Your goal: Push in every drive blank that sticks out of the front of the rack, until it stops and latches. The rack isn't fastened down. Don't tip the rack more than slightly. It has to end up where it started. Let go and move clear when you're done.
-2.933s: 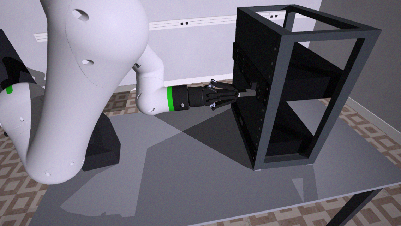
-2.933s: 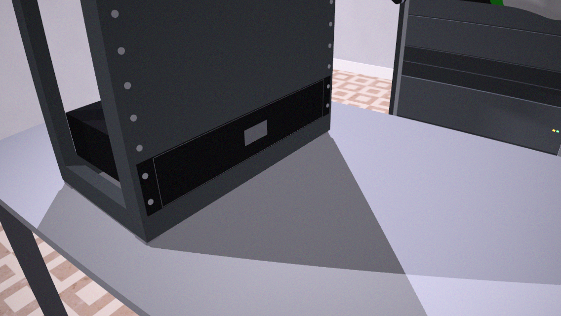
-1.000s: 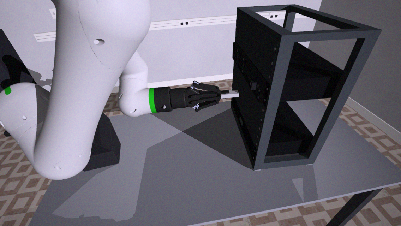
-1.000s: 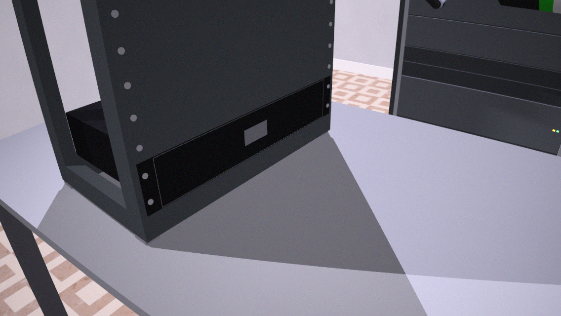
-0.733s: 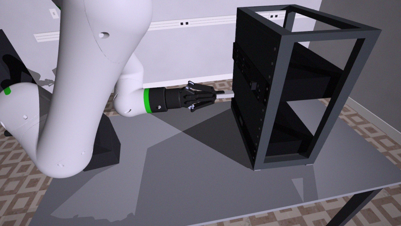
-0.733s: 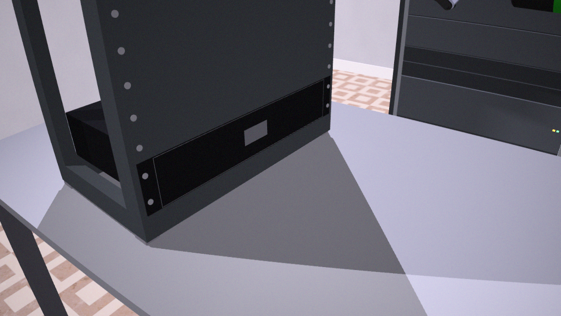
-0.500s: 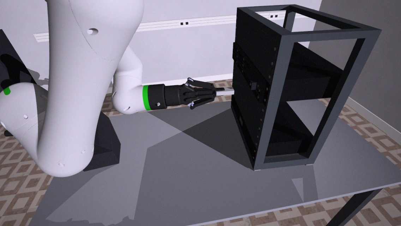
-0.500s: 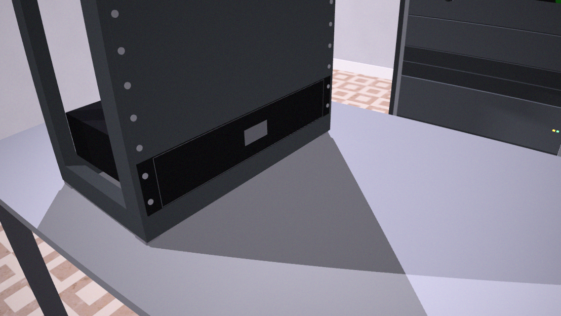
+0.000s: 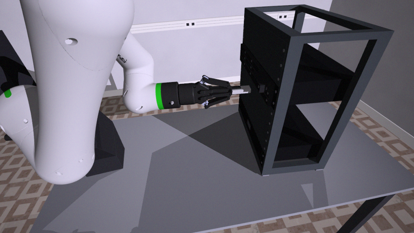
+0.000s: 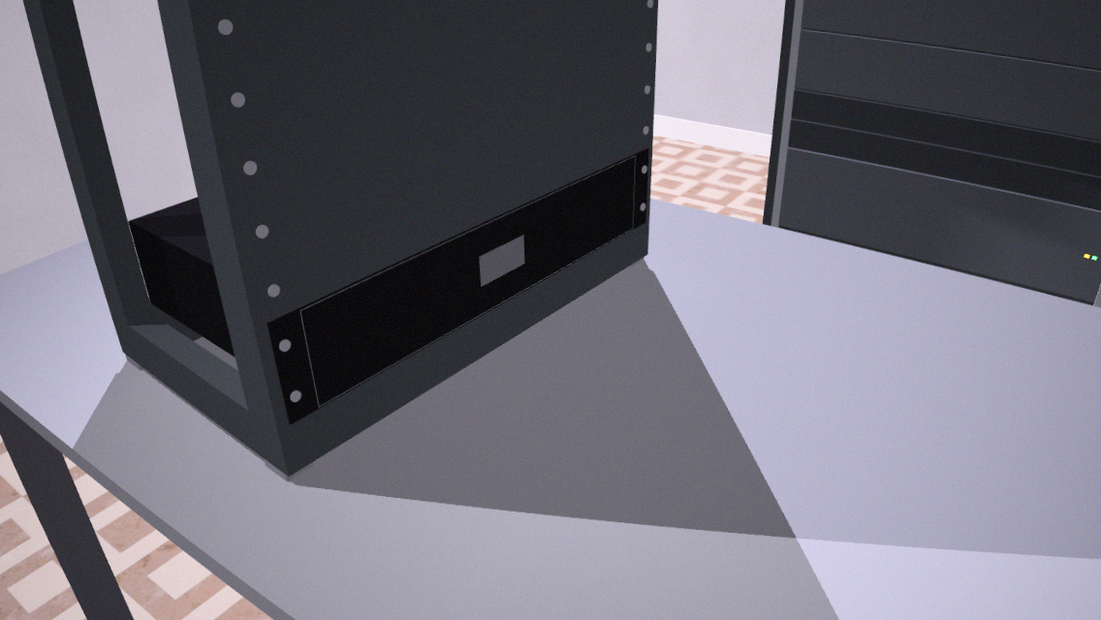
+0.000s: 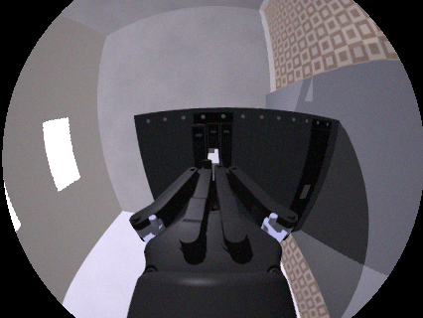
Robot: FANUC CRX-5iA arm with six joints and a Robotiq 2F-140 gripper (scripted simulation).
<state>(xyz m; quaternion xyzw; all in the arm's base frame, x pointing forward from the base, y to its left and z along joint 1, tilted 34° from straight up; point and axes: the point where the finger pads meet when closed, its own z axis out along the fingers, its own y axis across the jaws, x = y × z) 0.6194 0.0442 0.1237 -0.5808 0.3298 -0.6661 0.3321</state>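
Black pincer (image 9: 244, 90), fingers pressed together as a ram, levelled at drive blank (image 9: 262, 87) directly ahead in rack (image 9: 290, 72).

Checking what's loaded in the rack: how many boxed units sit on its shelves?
2. One sits at mid-height in the rack, its front where the gripper points; the other at the bottom, behind the lower front panel. More may be hidden behind the dark front.

Even, fairly bright light, hard-edged wedge shadows across the table (image 9: 202, 179) from the rack (image 9: 292, 86), black rack faces lose detail, wrist view is fisheye-warped with a black rim, no blur.
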